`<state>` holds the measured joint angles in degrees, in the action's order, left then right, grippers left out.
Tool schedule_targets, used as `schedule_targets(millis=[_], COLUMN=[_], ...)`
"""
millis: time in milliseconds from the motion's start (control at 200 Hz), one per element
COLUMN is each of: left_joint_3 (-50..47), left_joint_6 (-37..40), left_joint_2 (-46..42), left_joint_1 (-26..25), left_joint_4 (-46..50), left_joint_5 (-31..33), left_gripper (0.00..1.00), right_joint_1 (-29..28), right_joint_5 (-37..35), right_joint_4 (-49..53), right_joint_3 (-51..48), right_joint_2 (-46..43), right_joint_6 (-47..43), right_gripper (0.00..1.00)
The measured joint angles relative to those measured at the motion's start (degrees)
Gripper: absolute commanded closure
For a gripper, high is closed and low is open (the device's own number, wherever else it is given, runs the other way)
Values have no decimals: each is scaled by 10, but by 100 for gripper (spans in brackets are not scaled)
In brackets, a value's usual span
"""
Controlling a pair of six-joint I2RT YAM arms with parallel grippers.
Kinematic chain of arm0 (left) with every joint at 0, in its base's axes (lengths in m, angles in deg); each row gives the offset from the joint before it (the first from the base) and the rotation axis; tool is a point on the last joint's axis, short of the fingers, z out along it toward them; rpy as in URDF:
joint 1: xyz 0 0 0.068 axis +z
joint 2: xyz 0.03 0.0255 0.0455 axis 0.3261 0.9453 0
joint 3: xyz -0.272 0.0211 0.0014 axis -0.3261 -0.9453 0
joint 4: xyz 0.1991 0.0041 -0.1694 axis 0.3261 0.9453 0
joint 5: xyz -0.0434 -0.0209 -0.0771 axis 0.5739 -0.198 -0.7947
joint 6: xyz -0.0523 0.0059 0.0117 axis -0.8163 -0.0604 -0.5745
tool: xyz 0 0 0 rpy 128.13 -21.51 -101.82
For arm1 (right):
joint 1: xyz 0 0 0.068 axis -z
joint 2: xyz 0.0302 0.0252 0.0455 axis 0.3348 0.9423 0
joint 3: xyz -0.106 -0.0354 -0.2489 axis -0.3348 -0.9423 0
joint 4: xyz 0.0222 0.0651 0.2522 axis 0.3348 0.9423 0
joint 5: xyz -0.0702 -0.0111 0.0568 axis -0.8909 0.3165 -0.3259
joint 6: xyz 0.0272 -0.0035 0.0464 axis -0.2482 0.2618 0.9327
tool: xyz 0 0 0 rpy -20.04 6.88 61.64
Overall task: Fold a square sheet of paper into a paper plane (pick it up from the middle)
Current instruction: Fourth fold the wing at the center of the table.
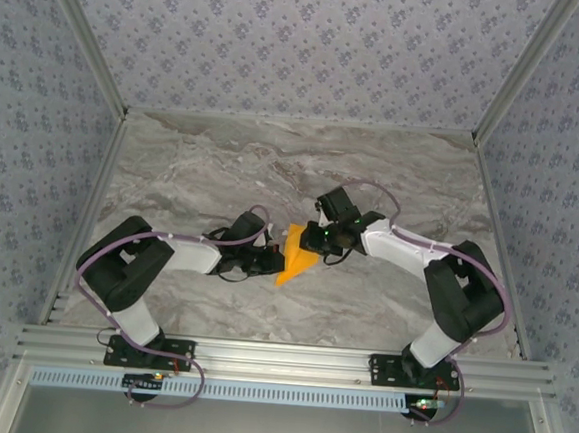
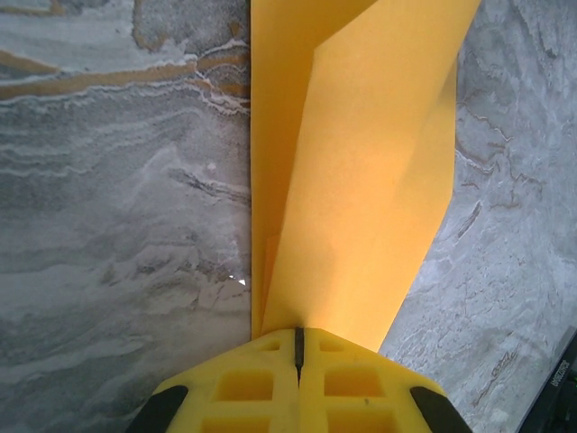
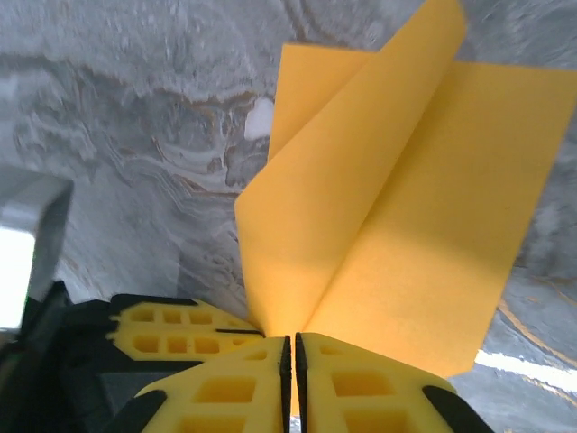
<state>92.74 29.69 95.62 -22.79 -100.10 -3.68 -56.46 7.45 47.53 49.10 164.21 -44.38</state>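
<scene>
The thin bright-orange square sheet of paper (image 1: pixel 296 257) is in the middle of the grey marbled bench (image 1: pixel 224 161), held by the left arm. Whether its lower edge touches the bench cannot be told.

The sheet is not flat. In the left wrist view (image 2: pixel 361 180) a long slanted crease runs across it, with one layer lying over another. In the right wrist view (image 3: pixel 397 207) one flap stands up loose above the lower layer.

The left gripper (image 1: pixel 266 263) (image 2: pixel 297 336) is clenched on one side of the paper. The right gripper (image 1: pixel 320 241) (image 3: pixel 290 341) is still closing on the opposite side, with a small gap between its fingers.

The first folds seem done, but the shape is wide and not yet a slim dart. Probably the loose flap must be pressed flat, and the narrowing folds and the centre crease are left.
</scene>
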Motion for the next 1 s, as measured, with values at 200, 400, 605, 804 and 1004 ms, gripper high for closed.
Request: schedule_targets(millis=[200, 400, 605, 804, 1004], left_joint_3=[4, 8, 9, 9, 9], left_joint_6=[2, 2, 2, 2, 2], left_joint_2=[0, 1, 1, 1, 1], left_joint_1=[-2, -2, -2, -2, -2], left_joint_4=[8, 14, 17, 17, 17], left_joint_5=[3, 5, 5, 5, 5], left_gripper=[100, 100, 100, 100, 100], right_joint_1=[-5, -11, -10, 4, 13], right_joint_5=[41, 69, 75, 85, 96], right_joint_4=[-48, -76, -86, -90, -91], right_joint_3=[-12, -12, -12, -12, -12], right_joint_2=[43, 70, 95, 100, 103], right_joint_6=[-15, -18, -20, -20, -31], right_gripper=[93, 93, 94, 93, 93])
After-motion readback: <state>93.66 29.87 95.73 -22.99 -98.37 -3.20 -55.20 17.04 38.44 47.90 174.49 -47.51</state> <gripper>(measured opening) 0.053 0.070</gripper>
